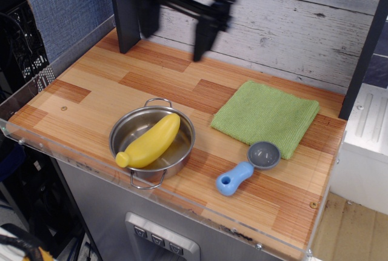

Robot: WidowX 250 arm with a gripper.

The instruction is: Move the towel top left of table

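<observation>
The robot is black throughout, with no other colour to be made out on it. A flat, rectangular black post [125,13] rises from the back of the desk [91,85], plain-faced and matte. To the right of that post sits a wide, boxy black head, smeared by blur so its edges read soft. Below it hang the 2 fingers [200,42] of the claw [176,34], long, narrow and straight-sided, equally dark. Any screws, cables or markings are lost in the blur; none can be told apart.
</observation>
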